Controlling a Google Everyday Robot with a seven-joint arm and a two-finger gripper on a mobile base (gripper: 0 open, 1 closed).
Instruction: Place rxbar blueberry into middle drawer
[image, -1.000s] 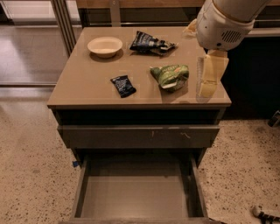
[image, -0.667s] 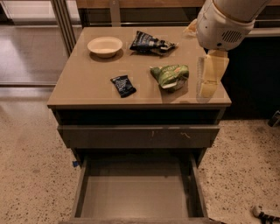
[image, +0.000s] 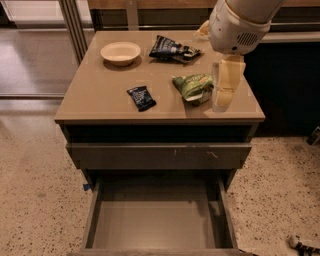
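Over the right edge of the table (image: 100, 95), my tool (image: 224, 102) has not moved, grip fully open; rxbar blueberry (image: 141, 97) lies untouched mid-table, pickup pending.

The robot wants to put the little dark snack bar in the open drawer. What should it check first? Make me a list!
1. rxbar blueberry in view, lying flat on the cabinet top: ok.
2. Bar free to grab, green snack bag lies apart on its right: ok.
3. middle drawer pulled out below: ok.
4. claw above the bar: not ok, it hangs near the top's right edge, past the green bag.
5. Bar in the drawer: not ok, it lies on top.
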